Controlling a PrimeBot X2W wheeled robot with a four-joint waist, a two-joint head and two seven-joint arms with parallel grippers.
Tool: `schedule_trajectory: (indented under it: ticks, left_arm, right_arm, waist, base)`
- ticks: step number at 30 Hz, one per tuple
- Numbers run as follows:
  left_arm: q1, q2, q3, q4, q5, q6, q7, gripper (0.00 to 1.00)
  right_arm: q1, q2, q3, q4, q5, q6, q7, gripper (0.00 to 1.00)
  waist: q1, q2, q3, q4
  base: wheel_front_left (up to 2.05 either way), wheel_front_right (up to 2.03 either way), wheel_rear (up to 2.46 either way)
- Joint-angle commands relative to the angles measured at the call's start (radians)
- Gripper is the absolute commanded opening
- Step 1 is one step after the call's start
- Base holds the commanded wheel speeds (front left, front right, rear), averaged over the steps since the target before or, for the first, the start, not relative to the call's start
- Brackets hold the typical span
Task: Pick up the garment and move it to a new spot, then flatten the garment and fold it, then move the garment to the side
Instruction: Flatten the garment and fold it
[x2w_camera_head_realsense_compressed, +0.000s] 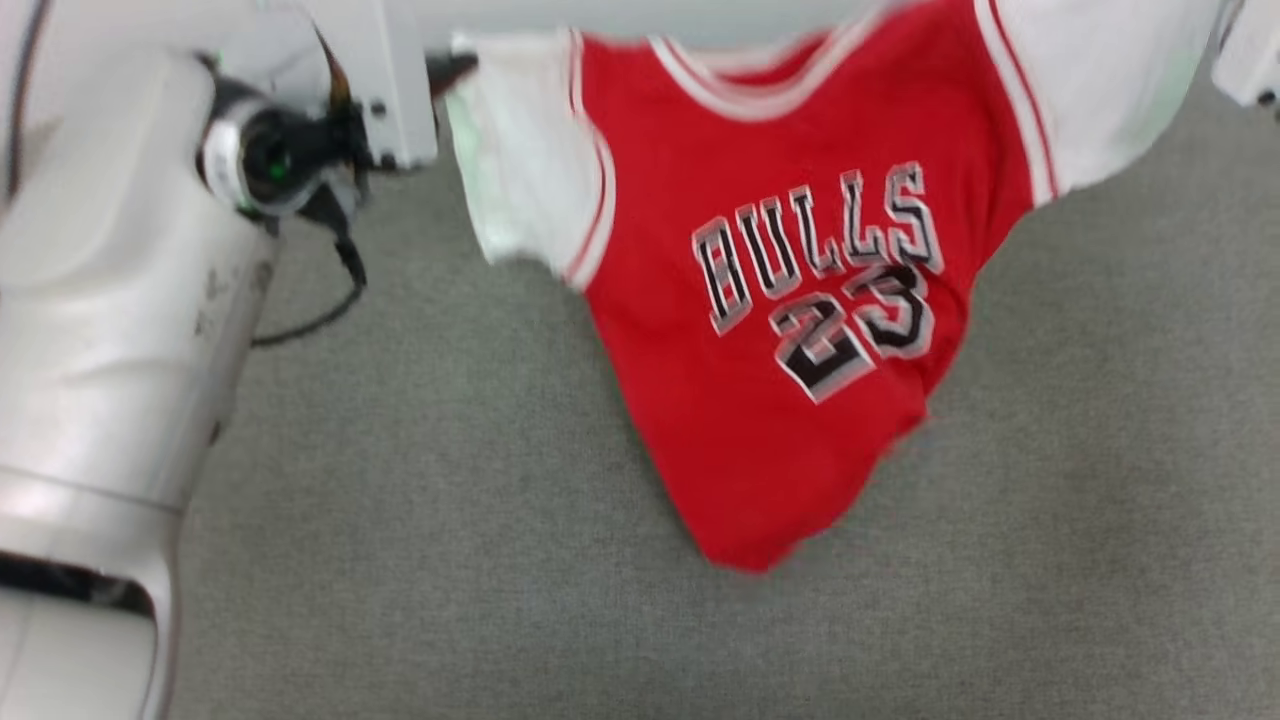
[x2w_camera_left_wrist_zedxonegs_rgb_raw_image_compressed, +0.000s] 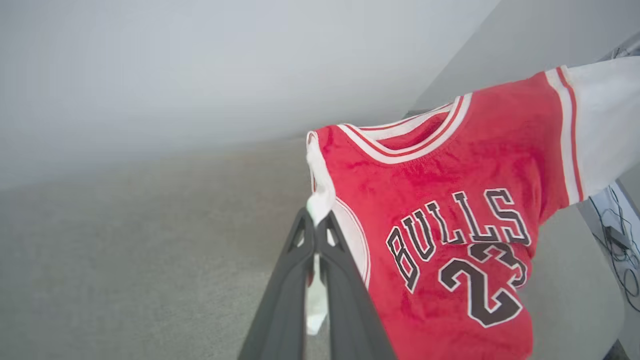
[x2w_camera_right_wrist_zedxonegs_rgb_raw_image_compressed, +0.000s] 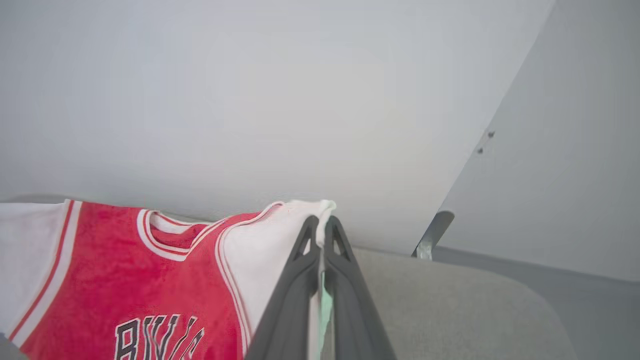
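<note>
Holding the soft, light red jersey shirt by its white sleeves, my left end effector and right end effector pinch cloth; it sags limply.

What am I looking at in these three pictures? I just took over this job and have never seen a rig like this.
It is a two-armed robot, each arm ending in a gripper with two long dark fingers. The head view looks down from the robot's head at a grey surface; the pale bulk at its left is the robot's left arm. The other two pictures come from cameras on the wrists, looking along each gripper's fingers.

The garment, a red jersey with white sleeves, hangs spread between the arms. The left gripper is shut on the edge of one white sleeve, and the right gripper is shut on the other. Only the jersey's lower tip looks near the surface; whether it touches is unclear.
</note>
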Motion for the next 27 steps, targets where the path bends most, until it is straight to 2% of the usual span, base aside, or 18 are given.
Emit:
schedule_trajectory:
  ticks: [1, 6, 15, 22, 27]
  left_arm:
    - [-0.021, 0.002, 0.004, 0.009, 0.007, 0.001, -0.011, 0.00]
    - [-0.118, -0.014, 0.015, 0.065, 0.041, -0.001, -0.106, 0.00]
    - [-0.274, -0.026, 0.042, 0.183, 0.092, 0.007, -0.309, 0.00]
    - [-0.353, -0.048, 0.048, 0.268, 0.102, -0.010, -0.407, 0.00]
    - [-0.407, -0.050, 0.043, 0.300, 0.104, -0.021, -0.425, 0.00]
  right_arm:
    - [-0.023, 0.001, 0.017, 0.002, -0.006, 0.000, -0.018, 0.00]
    - [-0.124, 0.008, 0.106, 0.058, -0.027, 0.000, -0.166, 0.00]
    - [-0.315, 0.053, 0.221, 0.248, -0.124, 0.000, -0.452, 0.00]
    - [-0.405, 0.111, 0.277, 0.387, -0.110, 0.000, -0.532, 0.00]
    - [-0.460, 0.125, 0.298, 0.433, -0.065, 0.000, -0.544, 0.00]
  waist:
    - [0.0000, 0.0000, -0.067, 0.006]
    - [0.0000, 0.0000, -0.114, 0.006]
    - [0.0000, 0.0000, -0.188, 0.004]
    - [0.0000, 0.0000, -0.203, 0.009]
    - [0.0000, 0.0000, -0.149, 0.005]
  base:
    - [0.00, 0.00, 0.00]
    - [0.00, 0.00, 0.00]
    - [0.00, 0.00, 0.00]
    - [0.00, 0.00, 0.00]
    - [0.00, 0.00, 0.00]
